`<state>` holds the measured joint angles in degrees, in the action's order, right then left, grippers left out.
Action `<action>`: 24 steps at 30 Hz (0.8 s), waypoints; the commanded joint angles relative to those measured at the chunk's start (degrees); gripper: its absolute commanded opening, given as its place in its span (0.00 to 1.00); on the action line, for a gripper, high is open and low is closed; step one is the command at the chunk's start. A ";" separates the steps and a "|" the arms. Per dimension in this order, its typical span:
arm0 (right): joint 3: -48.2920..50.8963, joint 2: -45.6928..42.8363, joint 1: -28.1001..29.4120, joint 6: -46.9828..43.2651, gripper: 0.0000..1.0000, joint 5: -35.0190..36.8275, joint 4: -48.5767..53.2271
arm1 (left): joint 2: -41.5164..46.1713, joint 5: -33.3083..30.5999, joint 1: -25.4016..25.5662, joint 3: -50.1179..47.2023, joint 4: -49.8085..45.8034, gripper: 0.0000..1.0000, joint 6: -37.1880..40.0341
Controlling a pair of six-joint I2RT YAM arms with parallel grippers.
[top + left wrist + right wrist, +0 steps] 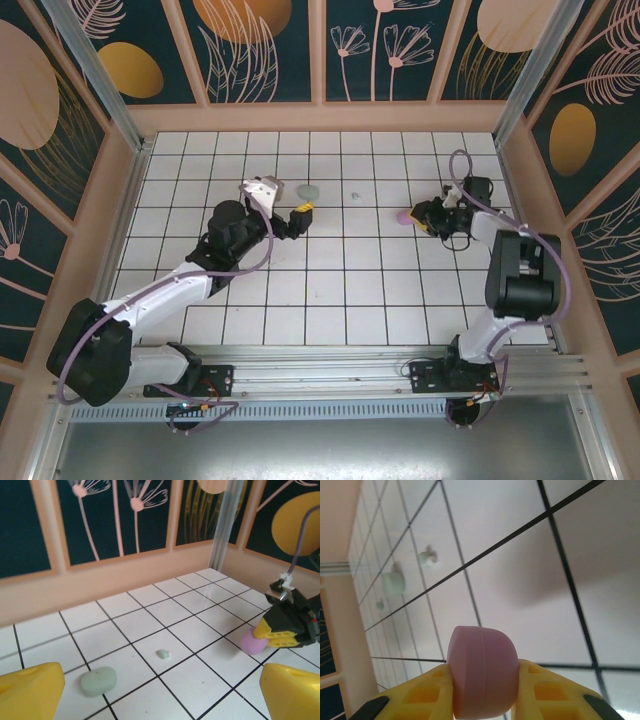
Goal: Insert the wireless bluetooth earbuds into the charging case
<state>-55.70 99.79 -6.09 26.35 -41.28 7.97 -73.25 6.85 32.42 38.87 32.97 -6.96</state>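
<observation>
Claw, left (161,696): spread wide, empty, over the desk (200,615).
Mint case (98,681): lying on a tile.
Mint earbud (163,654): loose just beside it, not in any case.
Claw, right (484,695): pinching pink case (482,675).
Progress: judged early; insertion not yet done.
</observation>
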 commanded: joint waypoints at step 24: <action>-1.01 5.77 0.74 -6.10 0.46 2.39 2.38 | -12.46 8.66 -2.83 10.26 -7.30 0.99 -5.91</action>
<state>-57.56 108.20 -5.82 22.44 -42.24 6.44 -85.32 14.46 29.82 47.46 26.57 -12.53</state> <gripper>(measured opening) 0.462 0.986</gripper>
